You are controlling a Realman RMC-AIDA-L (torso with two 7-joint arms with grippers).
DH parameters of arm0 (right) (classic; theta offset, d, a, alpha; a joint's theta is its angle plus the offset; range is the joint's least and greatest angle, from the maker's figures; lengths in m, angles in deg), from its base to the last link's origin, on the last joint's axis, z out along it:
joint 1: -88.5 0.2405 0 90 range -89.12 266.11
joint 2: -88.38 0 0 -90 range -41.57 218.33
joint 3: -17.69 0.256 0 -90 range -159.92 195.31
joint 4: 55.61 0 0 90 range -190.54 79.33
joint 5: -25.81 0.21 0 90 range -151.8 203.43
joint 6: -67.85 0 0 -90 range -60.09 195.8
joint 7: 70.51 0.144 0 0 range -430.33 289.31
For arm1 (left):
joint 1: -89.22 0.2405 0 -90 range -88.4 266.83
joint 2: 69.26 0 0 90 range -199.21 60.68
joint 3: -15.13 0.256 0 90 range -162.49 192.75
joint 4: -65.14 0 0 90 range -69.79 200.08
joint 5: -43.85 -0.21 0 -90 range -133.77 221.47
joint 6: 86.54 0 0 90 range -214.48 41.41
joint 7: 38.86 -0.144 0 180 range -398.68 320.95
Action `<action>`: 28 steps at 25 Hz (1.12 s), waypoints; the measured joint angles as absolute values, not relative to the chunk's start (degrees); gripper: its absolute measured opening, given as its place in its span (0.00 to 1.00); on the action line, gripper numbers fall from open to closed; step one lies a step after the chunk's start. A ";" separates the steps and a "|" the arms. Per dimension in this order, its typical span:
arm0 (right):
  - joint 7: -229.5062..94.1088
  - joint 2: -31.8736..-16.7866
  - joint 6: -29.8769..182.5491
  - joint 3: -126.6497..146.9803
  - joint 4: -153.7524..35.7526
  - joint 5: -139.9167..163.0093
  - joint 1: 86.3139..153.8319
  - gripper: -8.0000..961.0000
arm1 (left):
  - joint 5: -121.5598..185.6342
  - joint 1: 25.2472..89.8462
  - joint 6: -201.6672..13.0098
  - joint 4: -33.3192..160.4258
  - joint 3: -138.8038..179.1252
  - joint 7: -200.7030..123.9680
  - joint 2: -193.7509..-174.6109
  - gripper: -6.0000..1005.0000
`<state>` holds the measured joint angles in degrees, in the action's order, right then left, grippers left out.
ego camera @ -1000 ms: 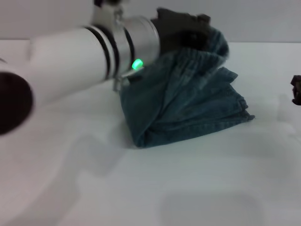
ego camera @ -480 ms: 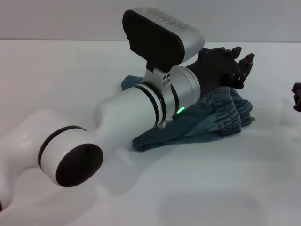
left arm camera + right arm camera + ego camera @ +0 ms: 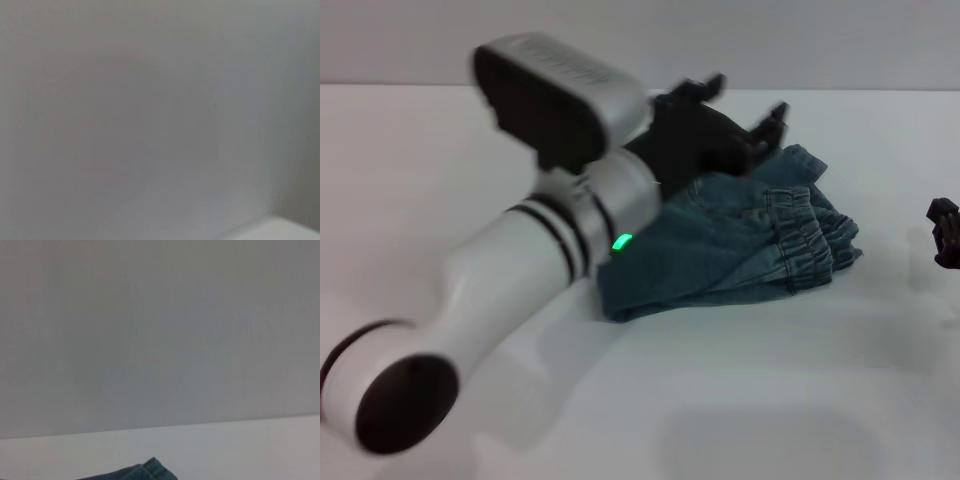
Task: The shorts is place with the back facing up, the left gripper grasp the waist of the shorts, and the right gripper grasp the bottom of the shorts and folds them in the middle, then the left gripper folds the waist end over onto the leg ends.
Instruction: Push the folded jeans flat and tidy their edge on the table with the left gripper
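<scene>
The blue denim shorts (image 3: 720,255) lie folded into a compact bundle on the white table (image 3: 740,400). The puckered waist of the shorts (image 3: 810,240) rests on top at the right side, over the leg ends, which stick out past it. My left gripper (image 3: 740,102) hovers open and empty just above the far left part of the bundle, its green-lit wrist (image 3: 618,241) slanting toward me. Only the tip of my right gripper (image 3: 945,230) shows at the right edge, apart from the cloth. A corner of the shorts (image 3: 142,472) shows in the right wrist view.
The white left arm (image 3: 470,310) crosses the near left part of the table. A grey wall (image 3: 820,40) stands behind the table's far edge. The left wrist view holds only the grey wall (image 3: 150,120) and a bit of the white table.
The left gripper carried the waist over to the right and down onto the bundle, let go, and has pulled back up and left. The shorts now lie flatter. The right gripper stayed at the edge.
</scene>
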<state>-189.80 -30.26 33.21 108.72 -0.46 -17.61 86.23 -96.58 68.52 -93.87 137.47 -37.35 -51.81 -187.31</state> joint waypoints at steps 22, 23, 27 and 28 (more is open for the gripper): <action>-230.23 -30.92 1.17 103.41 -23.73 9.00 90.11 0.10 | -98.92 66.57 -137.59 103.87 -15.13 -36.84 -187.72 0.52; -230.22 -30.93 0.41 103.47 -24.51 9.25 90.17 0.10 | -98.91 66.47 -134.35 103.14 -14.56 -33.23 -187.74 0.50; -230.12 -30.94 -0.80 103.56 -26.22 9.91 90.14 0.10 | -98.91 66.55 -133.93 103.03 -14.39 -32.61 -187.72 0.38; -230.10 -30.93 -0.86 103.45 -26.46 10.05 90.15 0.10 | -98.91 66.55 -133.93 103.03 -14.39 -32.61 -187.72 0.34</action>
<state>-230.10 -30.93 -0.86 103.45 -26.46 10.05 90.15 -98.91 66.55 -133.93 103.03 -14.39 -32.61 -187.72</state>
